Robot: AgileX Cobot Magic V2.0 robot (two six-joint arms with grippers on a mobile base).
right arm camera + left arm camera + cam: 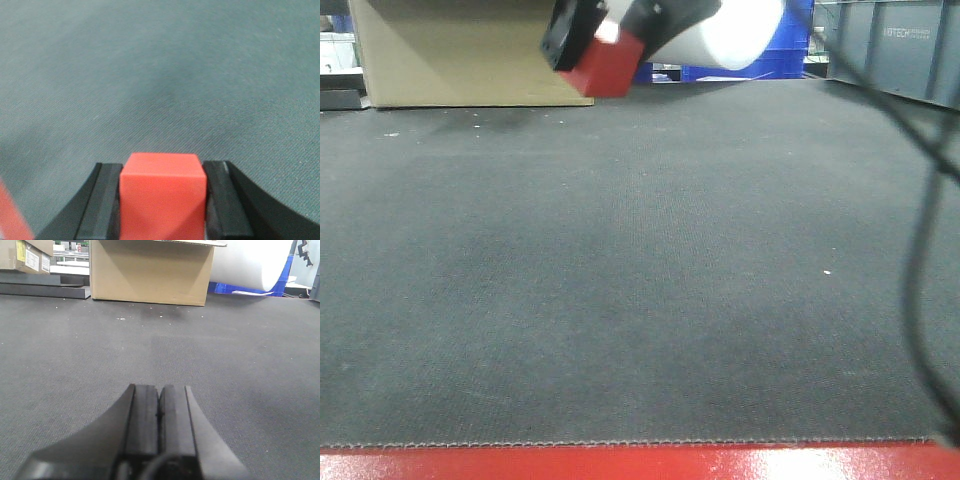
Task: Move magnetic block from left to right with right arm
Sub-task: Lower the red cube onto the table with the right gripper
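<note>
Two grippers | left gripper (pixel 160 405) well above dark woven mat (pixel 250 350), black pads pressed together, nothing between | right gripper (pixel 162 200) clamps small solid-red magnetic block (pixel 162 192), raised above mat, its arm cut off at frame top | tan cardboard box (pixel 150 272) far behind, top cropped

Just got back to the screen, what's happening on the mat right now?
The right gripper is shut on the red magnetic block and holds it in the air above the dark mat, near the cardboard box in the front view. The left gripper is shut on nothing, well above the mat. The block has not been set down yet.
</note>
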